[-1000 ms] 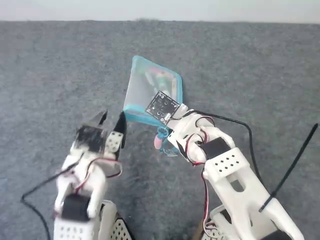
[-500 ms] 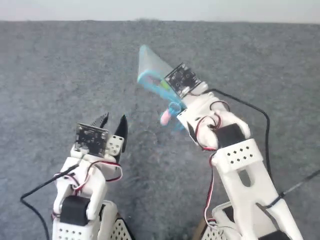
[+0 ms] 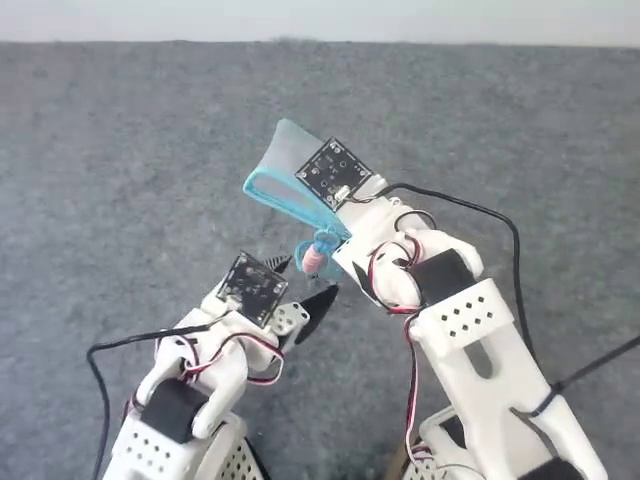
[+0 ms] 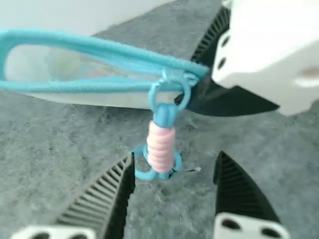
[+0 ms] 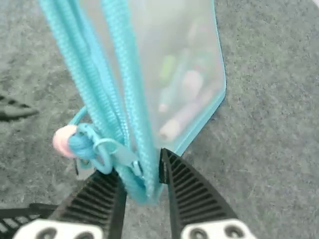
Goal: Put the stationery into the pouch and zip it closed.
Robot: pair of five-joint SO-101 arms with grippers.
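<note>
High view: grey felt-covered table (image 3: 120,150). Translucent plastic pouch with turquoise zipper trim (image 3: 285,165) is held up off it, coloured stationery pieces (image 5: 184,94) showing blurred inside. Right gripper (image 5: 142,167) is clamped on the pouch's zipper-end corner. Left gripper (image 4: 176,157) sits just below with jaws spread apart. Pink bead zipper pull on a turquoise ring (image 4: 160,144) hangs between the left tips; contact unclear.
</note>
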